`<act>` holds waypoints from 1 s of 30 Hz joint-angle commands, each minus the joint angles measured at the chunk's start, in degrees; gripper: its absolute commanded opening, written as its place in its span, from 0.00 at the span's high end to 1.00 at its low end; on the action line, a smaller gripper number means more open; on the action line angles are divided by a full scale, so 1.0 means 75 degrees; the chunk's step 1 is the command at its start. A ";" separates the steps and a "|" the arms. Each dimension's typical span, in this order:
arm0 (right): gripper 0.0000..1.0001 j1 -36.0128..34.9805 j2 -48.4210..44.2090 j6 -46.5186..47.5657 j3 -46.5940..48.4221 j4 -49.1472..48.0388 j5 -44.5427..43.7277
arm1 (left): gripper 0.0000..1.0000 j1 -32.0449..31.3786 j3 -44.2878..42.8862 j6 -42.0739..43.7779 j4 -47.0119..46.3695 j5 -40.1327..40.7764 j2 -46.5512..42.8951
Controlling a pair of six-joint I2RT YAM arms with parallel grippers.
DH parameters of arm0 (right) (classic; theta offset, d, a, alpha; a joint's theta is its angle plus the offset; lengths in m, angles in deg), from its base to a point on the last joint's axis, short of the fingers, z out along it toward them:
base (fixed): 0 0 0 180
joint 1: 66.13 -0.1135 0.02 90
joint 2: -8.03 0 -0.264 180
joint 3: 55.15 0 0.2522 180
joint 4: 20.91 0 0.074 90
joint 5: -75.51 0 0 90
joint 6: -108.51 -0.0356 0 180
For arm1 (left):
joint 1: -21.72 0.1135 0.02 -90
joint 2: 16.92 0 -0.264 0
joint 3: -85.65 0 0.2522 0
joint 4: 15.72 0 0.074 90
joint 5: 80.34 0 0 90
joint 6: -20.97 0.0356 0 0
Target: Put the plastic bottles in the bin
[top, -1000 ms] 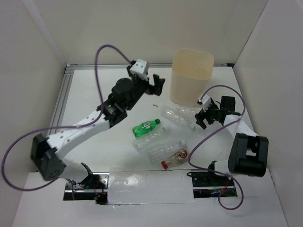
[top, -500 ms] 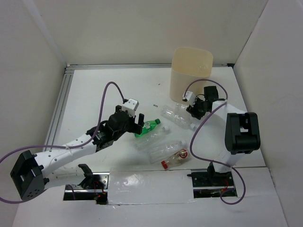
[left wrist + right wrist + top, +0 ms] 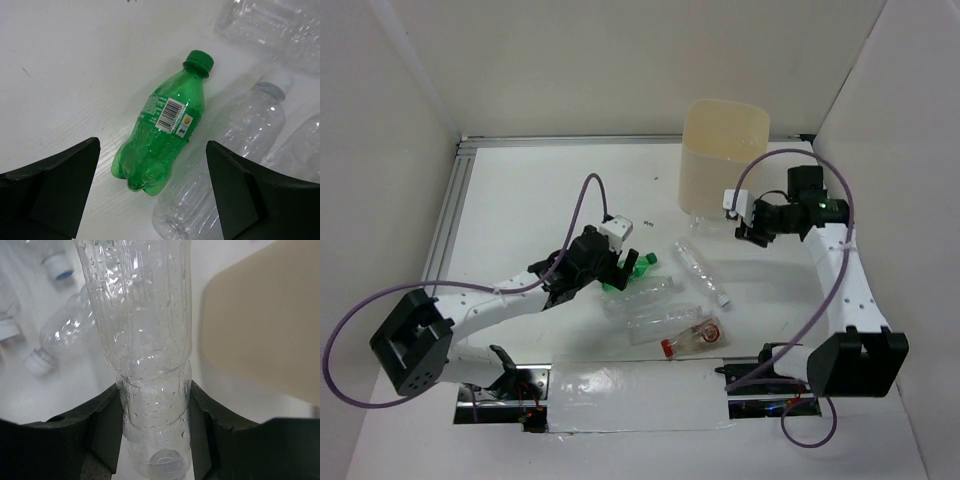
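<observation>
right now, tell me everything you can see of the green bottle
The green bottle is small, of translucent green plastic, with its green screw cap on and a label showing a white barcode patch and a yellow dot. It lies on its side on the white table, base toward the left wrist camera. A clear bottle lies alongside it and seems to touch it near the base. The open fingers of the left gripper flank it without touching.

Top view high above table [image 3: 520, 190]; wrist views close on bottles [image 3: 162, 135].

Lab test cell: white panels [image 3: 382, 150] enclose the table [image 3: 520, 195].
</observation>
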 commanded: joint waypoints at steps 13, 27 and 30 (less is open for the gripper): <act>0.72 -0.1517 0.1898 -0.2086 0.4931 -0.3047 -0.3205 | 0.00 0.0394 -0.1067 0.0651 -0.0253 -0.0856 0.1818; 0.67 -0.1190 0.3859 0.1523 0.6752 -0.2978 -0.5293 | 0.03 0.0546 -0.0904 0.0733 -0.0100 -0.1102 0.1539; 0.66 -0.1107 0.3531 0.2496 0.6226 -0.2756 -0.5199 | 0.03 0.0546 -0.0834 0.0733 -0.0100 -0.1102 0.1539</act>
